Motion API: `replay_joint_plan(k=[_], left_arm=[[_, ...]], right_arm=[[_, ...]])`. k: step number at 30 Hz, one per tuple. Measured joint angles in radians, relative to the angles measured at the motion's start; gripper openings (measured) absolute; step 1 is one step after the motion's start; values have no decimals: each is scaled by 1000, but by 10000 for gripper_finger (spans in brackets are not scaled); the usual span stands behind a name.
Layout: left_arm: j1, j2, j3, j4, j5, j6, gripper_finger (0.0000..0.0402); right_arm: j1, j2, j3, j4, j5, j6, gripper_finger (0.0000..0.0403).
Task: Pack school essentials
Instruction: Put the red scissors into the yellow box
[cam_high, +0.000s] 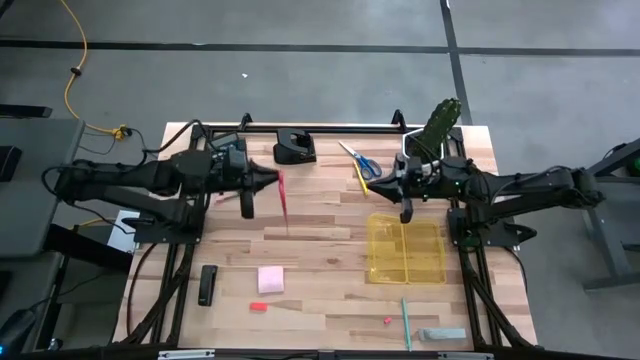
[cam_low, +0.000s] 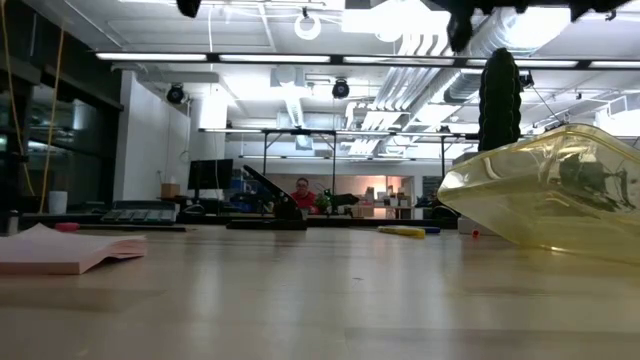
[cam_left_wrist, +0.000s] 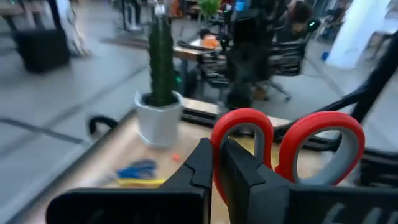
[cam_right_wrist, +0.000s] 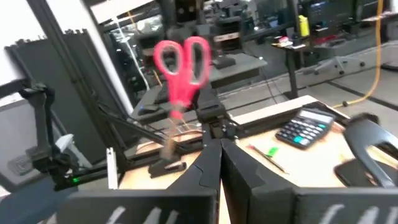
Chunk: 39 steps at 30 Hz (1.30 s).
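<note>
— Holding the red-handled scissors (cam_high: 283, 200) off the wood, is it, that left gripper (cam_high: 272, 180)?

— Yes. Its fingers are clenched on the scissors just below the loops, as the left wrist view shows, and the blades hang over the table's (cam_high: 320, 300) middle. I judge it carries them clear of the surface so nothing snags on the way to the yellow tray (cam_high: 405, 250).

— And the right gripper (cam_high: 406, 212)?

— It hangs beyond the tray's far left corner, fingers pressed together with nothing between them. It looks to be waiting, perhaps to steady the tray, which the low view shows tilted.

— What else needs packing?

— The blue-handled scissors (cam_high: 358, 157) and a yellow pen (cam_high: 361, 180) lie near the far edge beside the cactus (cam_high: 438, 125). The pink sticky pad (cam_high: 271, 279) sits toward the near left, a red bit (cam_high: 259, 306) just beyond it toward the near edge. A teal pen (cam_high: 406, 323) lies close to the near edge, below the tray, with another tiny red bit (cam_high: 386, 321) beside it.

— So the tray is empty?

— It appears so; the packing seems barely begun. The risk I see is the long blades catching the tray's rim or dividers when lowered.
</note>
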Motion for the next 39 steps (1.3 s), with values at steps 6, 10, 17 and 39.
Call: replay_joint_plan(k=[6, 10, 17, 39], left_arm=[[74, 17, 0, 138, 134, 151, 0], [98, 73, -1, 251, 257, 174, 0], [105, 169, -1, 346, 293, 244, 0], [97, 269, 0, 608, 496, 158, 0]], right_arm=[[9, 89, 80, 0, -7, -2, 0], [9, 127, 106, 26, -49, -36, 0], [15, 147, 125, 35, -83, -35, 0], [79, 368, 127, 314, -177, 174, 163]])
